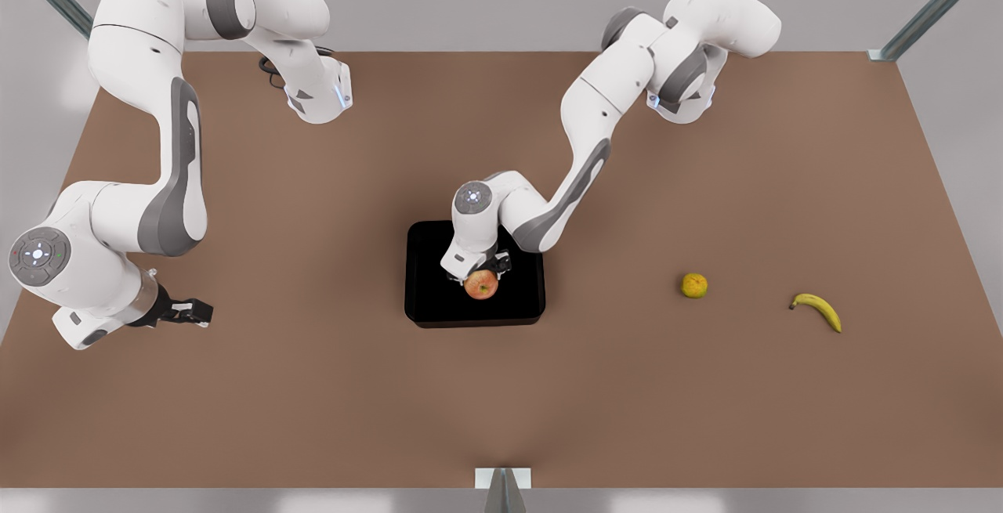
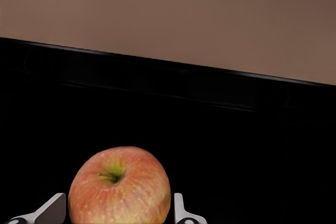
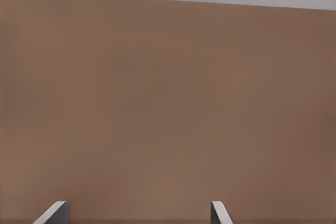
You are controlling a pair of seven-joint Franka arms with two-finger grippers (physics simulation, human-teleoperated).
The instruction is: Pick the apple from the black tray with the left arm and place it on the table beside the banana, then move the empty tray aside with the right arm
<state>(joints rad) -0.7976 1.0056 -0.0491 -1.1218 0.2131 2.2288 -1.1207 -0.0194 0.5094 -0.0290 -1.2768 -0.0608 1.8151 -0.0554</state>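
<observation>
The apple (image 1: 480, 286), reddish-pink with yellow patches, sits inside the black tray (image 1: 435, 301) at the middle of the table (image 1: 313, 403). My left gripper (image 1: 480, 276) reaches down over it. In the left wrist view its fingers (image 2: 54, 209) press against both sides of the apple (image 2: 119, 187), with the tray floor (image 2: 157, 108) behind. The banana (image 1: 817, 311) lies far off toward the front view's right. My right gripper (image 1: 197, 312) waits open above the table at the front view's left; its fingertips (image 3: 52, 211) have bare table between them.
A small bumpy yellow-orange fruit (image 1: 694, 285) lies on the table between the tray and the banana. Metal frame posts stand at the table's far corners and at the middle of the near edge (image 1: 502, 489).
</observation>
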